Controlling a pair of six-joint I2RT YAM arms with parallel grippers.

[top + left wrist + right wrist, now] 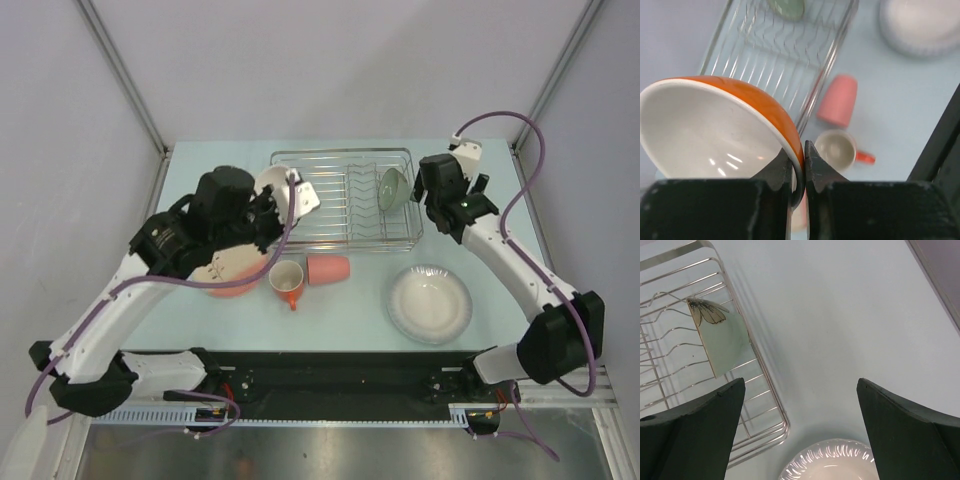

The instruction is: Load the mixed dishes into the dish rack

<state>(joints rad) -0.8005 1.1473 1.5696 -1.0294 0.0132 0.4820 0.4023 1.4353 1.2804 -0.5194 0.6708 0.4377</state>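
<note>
**Top view.**
- Dish rack (345, 200): set at far centre of table (350, 325).
- L gripper (285, 192): positioned at rack's L end, orange bowl (272, 183) held there. Contact btwn bowl and rack can't be told.
- Pale green bowl (393, 188): stood on edge in rack's R end.
- R gripper (432, 198): placed just beside that end.
- Pink plate (235, 290), orange-handled mug (286, 279), pink tumbler (328, 268) (on its side), whitish plate (430, 303): laid on table in front of rack.

**L wrist view.**
- Fingers (817, 167) are pressed together on bowl's rim. Bowl is orange outside, white inside.
- Rack is seen beyond, w/ tumbler and mug beside it.

**R wrist view.**
- Fingers (695, 425) are spread wide.
- Green bowl is leaned btwn rack wires.
- Whitish plate is seen at bottom edge.
</note>
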